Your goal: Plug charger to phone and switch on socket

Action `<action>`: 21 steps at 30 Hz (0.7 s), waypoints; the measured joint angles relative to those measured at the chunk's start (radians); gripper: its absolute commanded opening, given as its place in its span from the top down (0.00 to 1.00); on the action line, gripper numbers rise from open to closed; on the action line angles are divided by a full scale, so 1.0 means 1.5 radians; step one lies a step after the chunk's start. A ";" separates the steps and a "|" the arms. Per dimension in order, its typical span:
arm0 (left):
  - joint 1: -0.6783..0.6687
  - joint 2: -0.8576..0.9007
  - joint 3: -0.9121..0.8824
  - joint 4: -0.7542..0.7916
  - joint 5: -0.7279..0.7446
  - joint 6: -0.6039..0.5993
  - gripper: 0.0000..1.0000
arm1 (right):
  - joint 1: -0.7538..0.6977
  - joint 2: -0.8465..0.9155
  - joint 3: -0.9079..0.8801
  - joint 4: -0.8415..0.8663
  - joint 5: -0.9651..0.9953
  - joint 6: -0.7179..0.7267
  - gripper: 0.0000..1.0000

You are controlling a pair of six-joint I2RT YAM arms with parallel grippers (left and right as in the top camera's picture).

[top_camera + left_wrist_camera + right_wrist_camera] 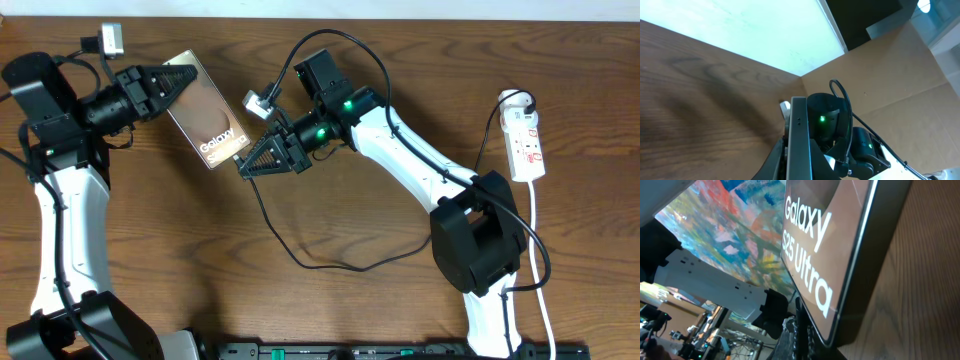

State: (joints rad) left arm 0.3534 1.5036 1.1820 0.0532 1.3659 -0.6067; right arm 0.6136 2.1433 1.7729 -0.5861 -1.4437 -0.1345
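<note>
Clamped at its upper end in the closed left gripper (183,82), one flat bronze-screened smartphone (210,115) lettered "Galaxy S25 Ultra" sits tilted. Just off the smartphone's lower end, the right gripper (245,168) pinches the tip of one thin black charger cable (300,262), which loops across the wooden table (330,310) to the smartphone's lower right. One white power strip (527,145) with red switches lies far right of the smartphone.

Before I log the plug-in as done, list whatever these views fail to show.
- Connector tip of the thin black charger cable: overhead, hidden under the right gripper.
- Charging port of the flat bronze-screened phone: right wrist, that edge is dark and blurred at close range.
- Red switches on the white power strip: overhead, too small to read on or off.
</note>
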 measured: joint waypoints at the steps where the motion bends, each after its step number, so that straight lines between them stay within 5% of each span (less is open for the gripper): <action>1: -0.001 0.000 0.000 0.001 0.000 0.000 0.93 | 0.000 0.000 0.000 0.000 0.000 0.000 0.99; 21: -0.002 0.000 0.000 0.002 0.001 -0.012 0.93 | 0.000 0.000 0.000 0.003 -0.003 0.000 0.99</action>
State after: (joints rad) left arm 0.3508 1.5036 1.1820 0.0566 1.3666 -0.6247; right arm 0.6136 2.1433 1.7729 -0.5823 -1.4475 -0.1349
